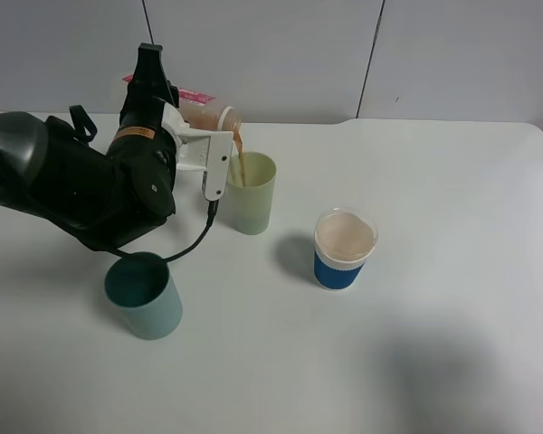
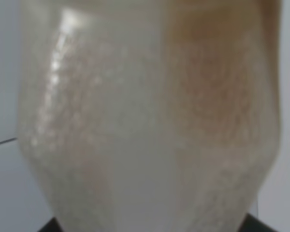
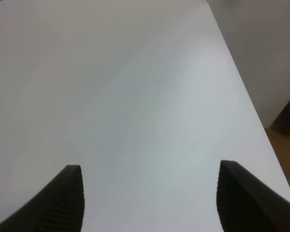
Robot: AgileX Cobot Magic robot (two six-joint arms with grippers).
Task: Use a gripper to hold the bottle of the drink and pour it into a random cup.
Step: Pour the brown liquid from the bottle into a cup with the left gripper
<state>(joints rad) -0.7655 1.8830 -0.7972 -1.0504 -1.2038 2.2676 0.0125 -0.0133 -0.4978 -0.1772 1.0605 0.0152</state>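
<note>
High view: the left gripper (image 1: pixel 188 127) is clamped on the bottle (image 1: pixel 208 113), tipped nearly flat with its mouth above the cup's (image 1: pixel 251 194) rim. A thin brown stream (image 1: pixel 239 158) falls into the cup. A teal cup (image 1: pixel 145 294) stands nearer the camera than the cup, to its left. A blue-banded cup (image 1: pixel 344 249) stands to the cup's right, apart from it, on the white table (image 1: pixel 434 344).

Left wrist view: the bottle (image 2: pixel 145 121) fills the frame, blurred, with brown liquid on one side.

Right wrist view: the right gripper (image 3: pixel 150 203) is spread wide, holding nothing, over bare table (image 3: pixel 135 96).

Pouring looks underway. Left, by my judgement: emptying the bottle and righting it.
</note>
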